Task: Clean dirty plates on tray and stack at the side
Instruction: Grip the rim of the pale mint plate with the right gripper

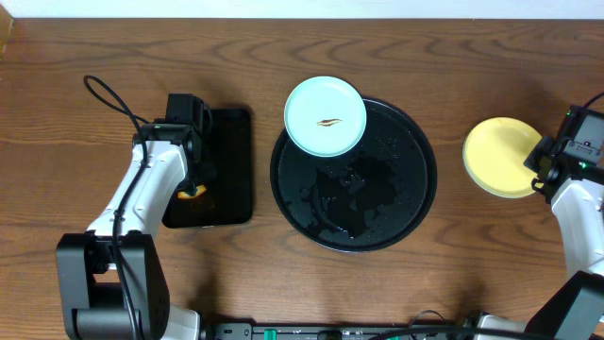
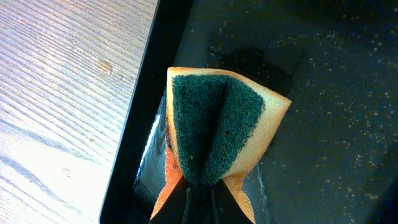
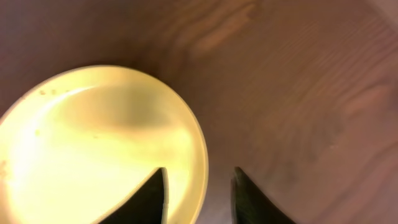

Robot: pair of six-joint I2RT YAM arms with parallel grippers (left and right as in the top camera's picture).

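A pale mint-blue plate (image 1: pixel 326 115) with a brown smear at its centre sits on the far left part of the round black tray (image 1: pixel 406 198). A pale yellow plate (image 1: pixel 495 156) lies on the table right of the tray. My right gripper (image 1: pixel 543 162) is open at its right edge. In the right wrist view the fingers (image 3: pixel 199 180) straddle the yellow plate's (image 3: pixel 93 143) rim. My left gripper (image 1: pixel 193 189) is shut on a yellow-and-green sponge (image 2: pixel 214 130), folded between the fingers (image 2: pixel 199 199). No second mint-blue plate shows.
The left gripper hovers over a smaller rectangular black tray (image 1: pixel 231 142), whose wet floor fills the left wrist view (image 2: pixel 311 93). The round tray's surface looks wet and speckled. Bare wooden table lies between the trays and around the yellow plate.
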